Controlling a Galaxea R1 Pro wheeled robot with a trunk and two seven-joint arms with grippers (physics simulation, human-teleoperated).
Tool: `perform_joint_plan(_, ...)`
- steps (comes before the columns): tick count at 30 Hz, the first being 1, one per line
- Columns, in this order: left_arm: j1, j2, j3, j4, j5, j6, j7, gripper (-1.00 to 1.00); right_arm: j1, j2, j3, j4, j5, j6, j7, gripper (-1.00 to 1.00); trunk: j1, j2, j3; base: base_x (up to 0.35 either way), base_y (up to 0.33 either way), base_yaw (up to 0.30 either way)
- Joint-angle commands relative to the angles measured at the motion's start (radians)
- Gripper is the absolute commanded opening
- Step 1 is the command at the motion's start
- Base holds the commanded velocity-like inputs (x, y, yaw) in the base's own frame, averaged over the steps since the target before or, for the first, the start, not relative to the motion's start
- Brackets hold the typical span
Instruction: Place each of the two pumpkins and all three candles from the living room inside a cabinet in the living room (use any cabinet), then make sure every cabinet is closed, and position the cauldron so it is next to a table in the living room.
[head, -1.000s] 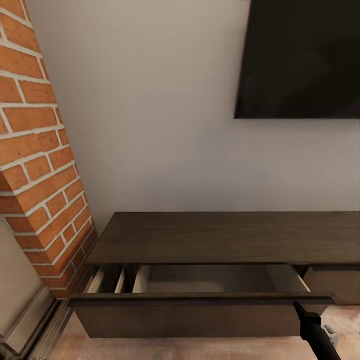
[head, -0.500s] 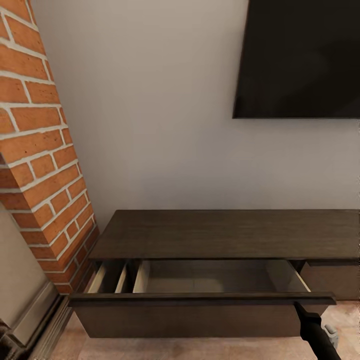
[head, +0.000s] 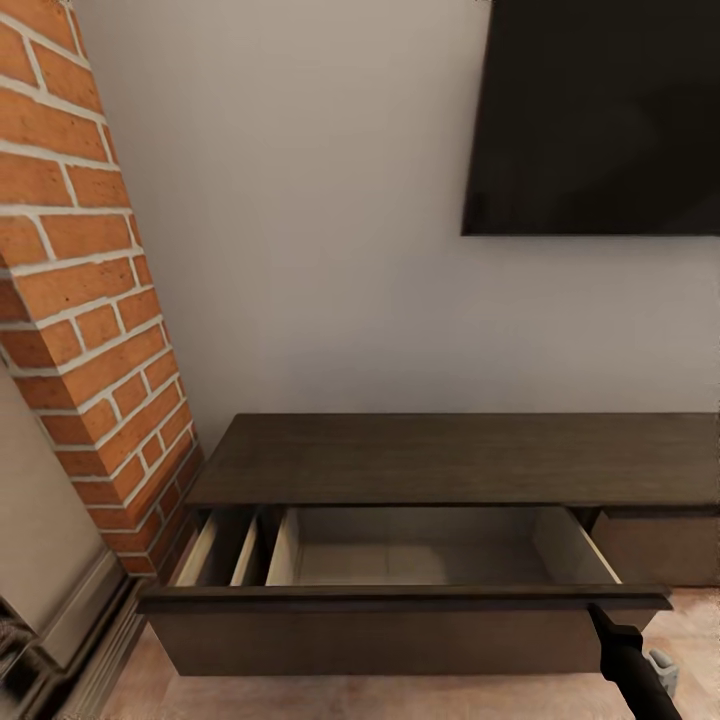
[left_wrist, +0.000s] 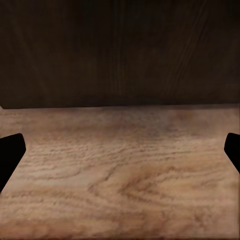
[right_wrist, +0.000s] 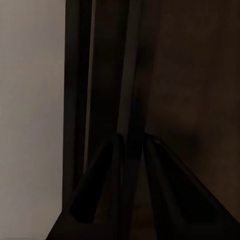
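Looking forward and down from the head: long dark cabinet (head: 450, 460) against the pale wall, its left-hand drawer (head: 400, 625) pulled well out, pale inner walls and bare bottom exposed, a narrow divided section at the drawer's left end. Right gripper (head: 598, 612) at the right end of the drawer front, fingertips meeting its top edge, black arm trailing down and to the right from that point. Black wall TV (head: 600, 115) well above the gripper and the cabinet top; brick fireplace (head: 90, 300) far to the left of it, beyond the drawer's other end; light wood floor (head: 690, 620) just to the gripper's right. From the left wrist: left gripper (left_wrist: 120, 150) spread wide, one black fingertip at each side edge, nothing between them, plank floor under the fingers and a dark brown cabinet face (left_wrist: 120, 50) straight ahead of the tips. From the right wrist: right gripper (right_wrist: 131, 150) drawn in close, two dark fingers (right_wrist: 100, 180) clamped on a thin dark vertical edge of the drawer front, dark wood on one side of the tips and a pale surface on the other.
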Motion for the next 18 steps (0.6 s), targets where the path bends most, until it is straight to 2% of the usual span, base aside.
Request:
perform_joint_plan(1,0.0,0.0,0.001,0.0,0.0,-0.002,-0.004,1.0,-0.001,0.0,0.006,-0.001,-0.017,0.017,0.021,-1.0,0.0,0.0,-0.001,-0.109,0.0,0.0)
perform_joint_plan(18,0.0,0.0,0.001,0.0,-0.001,-0.002,-0.004,1.0,-0.001,0.0,0.008,-0.001,-0.017,0.017,0.021,-1.0,0.0,0.0,-0.001,-0.105,0.0,0.0)
